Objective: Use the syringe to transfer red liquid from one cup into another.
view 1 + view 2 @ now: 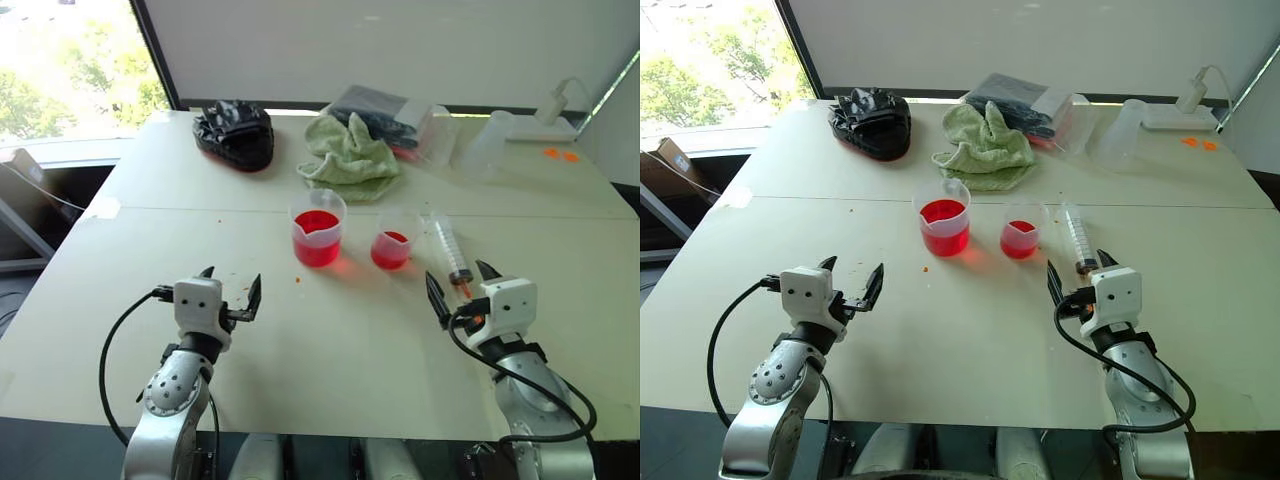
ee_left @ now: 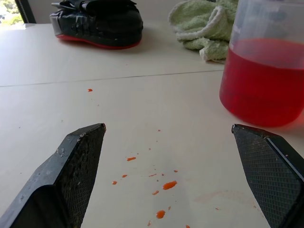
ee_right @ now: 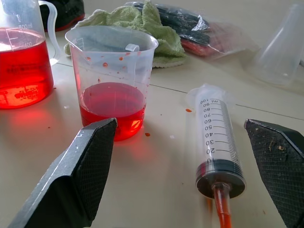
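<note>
I'm holding my right gripper [image 1: 463, 284], fingers apart and empty, just short of the large clear plastic syringe [image 1: 449, 249] lying toward the white table's [image 1: 120, 250] right edge, its long axis pointing away from me; the left gripper [image 1: 231, 285] is idling, fingers apart.

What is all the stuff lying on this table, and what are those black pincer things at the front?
Table: one, off-white, under everything.
Large spouted beaker: one, clear, partly full of red liquid, table centre.
Smaller cup: one, clear, a little red liquid in it, to the beaker's right.
Syringe: one, clear, dark seal, orange-red end, lying flat right of the smaller cup.
Cloth: one, pale green, crumpled behind the beaker.
Padded mitt: one, black with a red edge, far left.
Plastic bag: one, clear, dark contents, behind the cloth.
Empty clear containers: far right, count unclear.
Orange droplets: several, near the left tool.
Left tool: black, open, empty.
Right tool: black, open, by the syringe's near end.
</note>
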### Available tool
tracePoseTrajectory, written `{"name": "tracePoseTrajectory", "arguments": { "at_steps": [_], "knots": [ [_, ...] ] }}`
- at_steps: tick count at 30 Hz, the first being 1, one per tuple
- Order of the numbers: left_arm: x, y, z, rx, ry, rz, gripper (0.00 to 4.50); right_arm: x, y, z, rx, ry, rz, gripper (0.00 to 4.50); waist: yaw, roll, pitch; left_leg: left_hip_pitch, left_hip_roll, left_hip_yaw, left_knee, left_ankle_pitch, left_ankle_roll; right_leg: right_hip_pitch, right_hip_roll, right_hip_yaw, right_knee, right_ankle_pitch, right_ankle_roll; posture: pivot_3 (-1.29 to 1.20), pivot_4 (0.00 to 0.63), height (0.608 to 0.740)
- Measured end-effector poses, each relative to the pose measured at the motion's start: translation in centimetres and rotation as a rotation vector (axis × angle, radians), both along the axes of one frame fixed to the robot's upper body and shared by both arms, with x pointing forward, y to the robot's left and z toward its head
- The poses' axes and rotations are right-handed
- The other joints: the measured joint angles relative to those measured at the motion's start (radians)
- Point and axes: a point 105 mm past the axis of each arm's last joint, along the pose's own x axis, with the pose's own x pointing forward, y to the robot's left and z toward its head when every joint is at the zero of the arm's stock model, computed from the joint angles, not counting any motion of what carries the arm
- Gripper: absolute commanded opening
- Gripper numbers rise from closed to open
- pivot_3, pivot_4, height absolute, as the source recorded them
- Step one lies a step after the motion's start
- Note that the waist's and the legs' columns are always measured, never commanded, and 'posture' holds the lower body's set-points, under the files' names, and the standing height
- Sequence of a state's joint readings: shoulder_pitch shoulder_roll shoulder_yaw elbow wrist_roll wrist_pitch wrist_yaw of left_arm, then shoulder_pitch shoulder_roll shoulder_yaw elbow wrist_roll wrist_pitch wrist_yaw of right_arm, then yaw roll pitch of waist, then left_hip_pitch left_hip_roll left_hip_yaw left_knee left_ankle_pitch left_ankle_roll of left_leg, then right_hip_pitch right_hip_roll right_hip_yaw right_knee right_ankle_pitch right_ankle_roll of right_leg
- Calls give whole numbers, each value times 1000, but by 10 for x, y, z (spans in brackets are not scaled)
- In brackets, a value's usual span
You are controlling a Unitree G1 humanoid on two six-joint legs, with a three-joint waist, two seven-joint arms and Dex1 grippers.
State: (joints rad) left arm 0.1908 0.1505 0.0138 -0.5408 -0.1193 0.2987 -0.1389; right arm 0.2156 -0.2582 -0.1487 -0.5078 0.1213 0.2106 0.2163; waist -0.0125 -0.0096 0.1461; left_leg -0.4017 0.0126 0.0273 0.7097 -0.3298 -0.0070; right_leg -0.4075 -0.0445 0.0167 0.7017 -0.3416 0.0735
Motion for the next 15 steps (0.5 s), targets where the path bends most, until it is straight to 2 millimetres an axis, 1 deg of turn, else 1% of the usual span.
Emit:
{"name": "tracePoseTrajectory", "arguments": {
  "at_steps": [6, 9, 15],
  "knots": [
    [3, -2, 2, -33, 4, -13, 4500, -6, -1, -1, -4, 8, -7, 4420, 0, 0, 0, 0, 0, 0, 0, 0, 0, 0, 0, 0, 0, 0, 0, 0, 150, 711],
    [5, -3, 6, -34, -13, -20, 4500, -8, -1, -3, -5, 14, -9, 4420, 0, 0, 0, 0, 0, 0, 0, 0, 0, 0, 0, 0, 0, 0, 0, 0, 150, 711],
    [6, -5, 7, -36, -17, -27, 4500, -11, -2, -5, -7, 21, -9, 4420, 0, 0, 0, 0, 0, 0, 0, 0, 0, 0, 0, 0, 0, 0, 0, 0, 150, 711]
  ]
}}
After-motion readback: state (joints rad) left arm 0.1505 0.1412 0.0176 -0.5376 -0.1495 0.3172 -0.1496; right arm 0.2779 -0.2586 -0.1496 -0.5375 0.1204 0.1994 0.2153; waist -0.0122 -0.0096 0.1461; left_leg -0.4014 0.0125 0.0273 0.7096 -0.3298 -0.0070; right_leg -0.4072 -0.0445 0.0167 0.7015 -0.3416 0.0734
